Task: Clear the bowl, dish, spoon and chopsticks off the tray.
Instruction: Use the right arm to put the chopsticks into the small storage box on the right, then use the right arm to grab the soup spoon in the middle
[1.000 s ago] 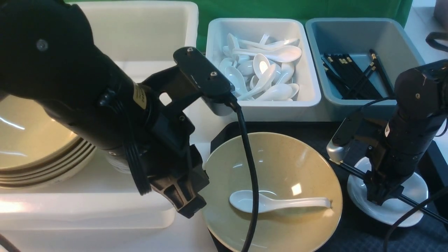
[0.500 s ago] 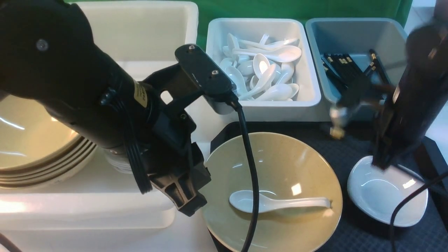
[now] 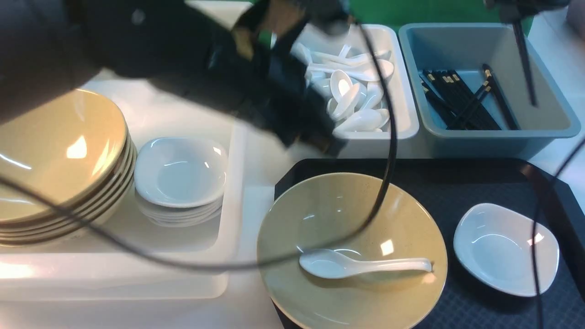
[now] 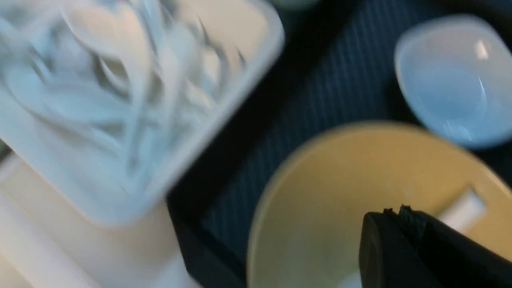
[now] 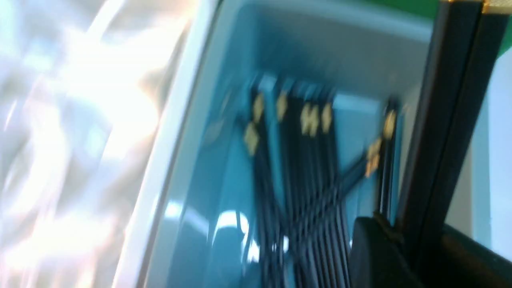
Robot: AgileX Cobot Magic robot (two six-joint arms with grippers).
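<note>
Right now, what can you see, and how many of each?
big tan bowls: a stack, left, in a white tub
small white dishes: a stack beside them
wide tan bowl: one, on the tray
white soup spoon: one, inside that bowl
white dish: one, on the tray
black tray: one
loose white spoons: many, white tub
black chopsticks: several, grey-blue bin
held black chopsticks: two, right hand
robot arms: two, black

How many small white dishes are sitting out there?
At least 2: one dish on the black tray, another topping a stack left of the big bowl with the spoon. More lie under that top one; I can't count them surely.
</note>
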